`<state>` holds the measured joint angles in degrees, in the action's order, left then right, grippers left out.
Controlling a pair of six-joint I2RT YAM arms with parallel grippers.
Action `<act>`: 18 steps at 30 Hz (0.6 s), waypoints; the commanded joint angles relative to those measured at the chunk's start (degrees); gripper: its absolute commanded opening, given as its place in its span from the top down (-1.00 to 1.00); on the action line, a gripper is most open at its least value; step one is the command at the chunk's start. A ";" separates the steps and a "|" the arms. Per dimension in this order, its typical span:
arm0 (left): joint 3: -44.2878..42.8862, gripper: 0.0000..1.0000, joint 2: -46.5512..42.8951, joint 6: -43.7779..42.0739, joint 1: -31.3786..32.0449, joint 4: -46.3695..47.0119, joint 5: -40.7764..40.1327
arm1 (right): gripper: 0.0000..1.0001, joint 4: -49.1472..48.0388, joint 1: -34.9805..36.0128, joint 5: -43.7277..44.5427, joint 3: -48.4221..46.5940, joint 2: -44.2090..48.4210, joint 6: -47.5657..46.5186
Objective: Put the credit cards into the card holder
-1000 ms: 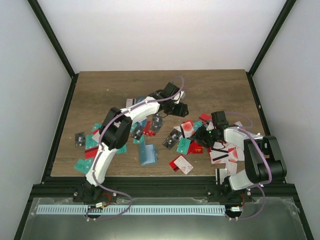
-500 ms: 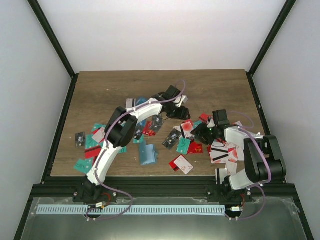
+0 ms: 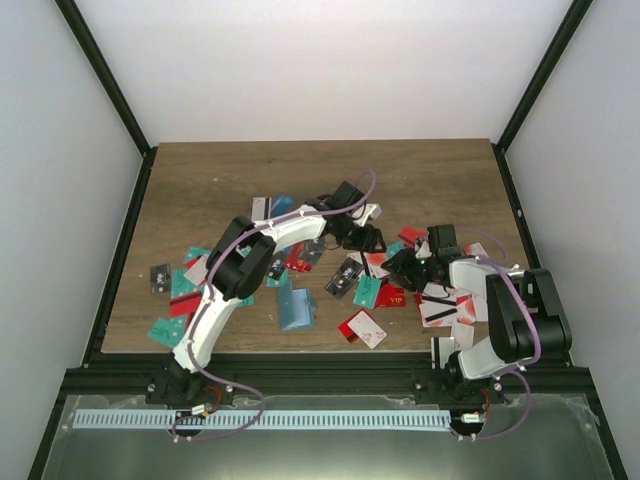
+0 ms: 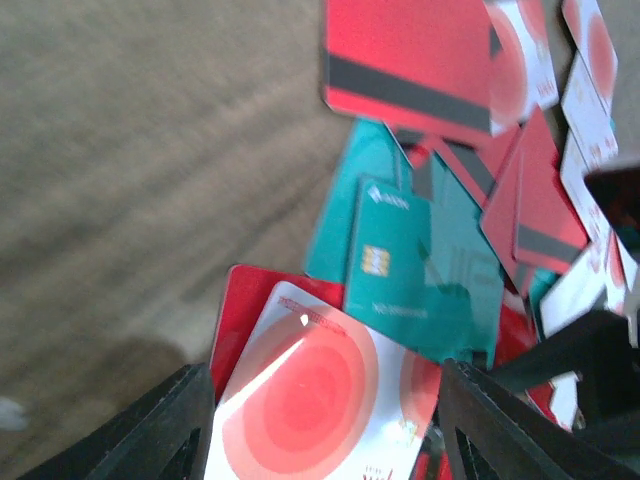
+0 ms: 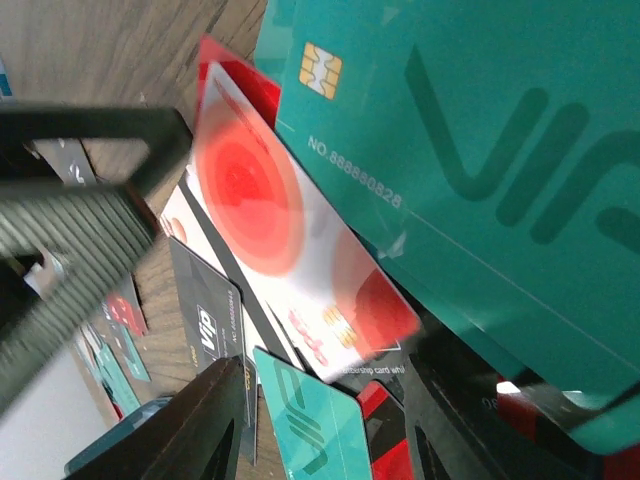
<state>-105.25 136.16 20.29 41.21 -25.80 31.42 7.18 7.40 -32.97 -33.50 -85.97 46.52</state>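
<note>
Left hand (image 4: 322, 385) is straddling a white red-circled plastic card (image 4: 300, 400); right hand (image 5: 320, 400) is hovering alongside; I cannot tell whether either is grasping.

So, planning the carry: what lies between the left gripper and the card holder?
In the top view, a black card lies between left gripper and card holder.

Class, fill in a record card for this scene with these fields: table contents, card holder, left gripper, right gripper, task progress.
table contents: credit cards in red, teal, white and black, scattered on the wooden table
card holder: teal-blue card holder near the front edge, apart from both grippers
left gripper: left gripper has its fingers apart with a white card with red circles between them; grip unclear
right gripper: right gripper has its fingers apart over the pile, close to the left gripper; grip unclear
task progress: many cards loose; holder's contents too small to tell
</note>
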 commanded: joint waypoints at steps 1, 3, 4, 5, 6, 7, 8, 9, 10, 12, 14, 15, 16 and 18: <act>6.78 -0.27 -0.96 0.62 3.12 -2.37 2.56 | 0.06 0.46 -1.17 1.72 3.13 -0.29 1.14; 10.22 -0.27 -2.22 2.01 3.98 0.02 3.34 | 0.06 -0.58 -1.37 1.25 4.16 0.13 1.36; 11.90 -0.27 -2.86 2.64 4.30 1.36 3.52 | 0.06 -1.18 -1.49 0.69 4.59 0.19 1.38; 13.64 -0.27 -3.48 3.36 4.65 2.48 3.69 | 0.06 -1.66 -1.57 0.37 4.99 0.15 1.30; 15.56 -0.27 -4.15 4.09 4.81 3.97 4.12 | 0.06 -2.07 -1.64 0.01 5.47 0.11 1.29; 17.20 -0.27 -4.79 4.96 4.84 5.33 4.50 | 0.07 -2.53 -1.75 -0.37 5.95 0.16 1.25; 18.75 -0.26 -5.37 5.77 4.84 6.54 4.71 | 0.07 -3.08 -1.84 -0.87 6.42 0.27 1.16; 19.79 -0.26 -5.78 6.14 4.78 7.31 4.83 | 0.07 -3.58 -1.90 -1.60 6.89 0.40 1.03; 20.50 -0.26 -5.97 6.36 4.84 7.49 4.93 | 0.07 -4.30 -1.99 -2.32 7.37 0.61 0.88; 21.13 -0.26 -6.12 6.58 4.84 7.79 5.24 | 0.07 -6.08 -2.20 -4.22 8.45 1.23 0.52; 21.64 -0.25 -6.27 7.04 4.92 8.44 6.09 | 0.09 -8.50 -2.36 -6.61 9.53 1.94 0.10; 21.86 -0.25 -6.33 7.22 4.93 8.75 6.48 | 0.10 -9.30 -2.47 -7.47 9.99 2.21 -0.06; 22.07 -0.25 -6.45 7.60 4.89 9.18 6.73 | 0.12 -10.63 -2.52 -8.56 10.60 2.48 -0.15; 22.48 -0.25 -6.59 8.13 4.93 9.96 7.45 | 0.17 -12.80 -2.72 -10.34 11.69 2.99 0.02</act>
<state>-86.17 127.04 25.80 43.22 -11.57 33.58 -3.51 4.80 -39.59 -24.91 -82.83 47.16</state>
